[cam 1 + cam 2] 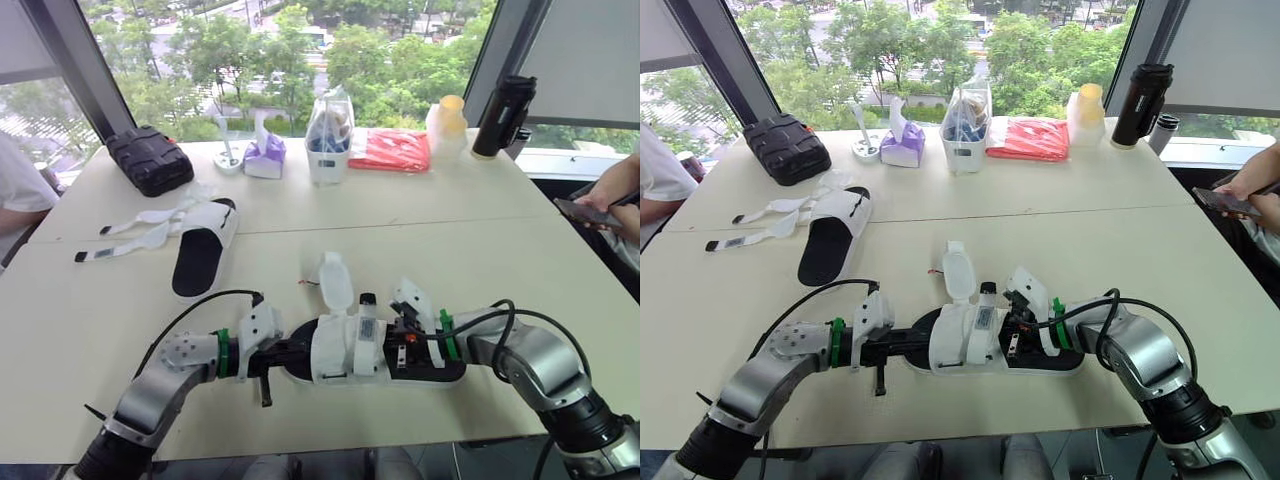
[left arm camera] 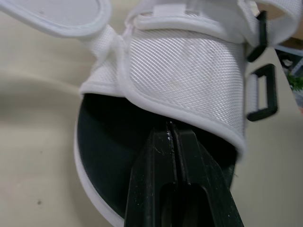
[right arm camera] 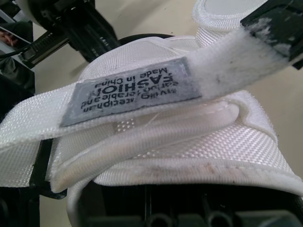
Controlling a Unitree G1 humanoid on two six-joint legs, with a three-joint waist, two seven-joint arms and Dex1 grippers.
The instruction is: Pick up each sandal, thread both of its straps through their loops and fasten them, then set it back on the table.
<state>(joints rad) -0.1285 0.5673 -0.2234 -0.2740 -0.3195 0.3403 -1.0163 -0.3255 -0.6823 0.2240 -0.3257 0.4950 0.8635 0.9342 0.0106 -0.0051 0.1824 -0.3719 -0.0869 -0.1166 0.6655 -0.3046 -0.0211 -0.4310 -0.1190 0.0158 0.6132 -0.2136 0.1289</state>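
Observation:
A white sandal [image 1: 340, 352] with a black footbed lies near the table's front edge, between my two grippers. My left gripper [image 1: 283, 356] is shut at its toe end, and its fingertips [image 2: 163, 142] rest on the footbed just under the white upper. My right gripper [image 1: 408, 345] is at the heel end. A labelled strap [image 3: 132, 87] lies across the upper, its black tip sticking up. Another white flap [image 1: 335, 282] stands open, and two black loops [image 2: 260, 92] show at the side. The second sandal [image 1: 205, 245] lies at the left with its straps [image 1: 130, 232] spread loose.
Along the far edge stand a black case [image 1: 150, 158], a tissue box [image 1: 265, 155], a bagged container [image 1: 328, 140], a red packet [image 1: 392, 150], a yellow bottle [image 1: 446, 125] and a black flask [image 1: 503, 115]. A person's hand with a phone [image 1: 600, 205] is at the right.

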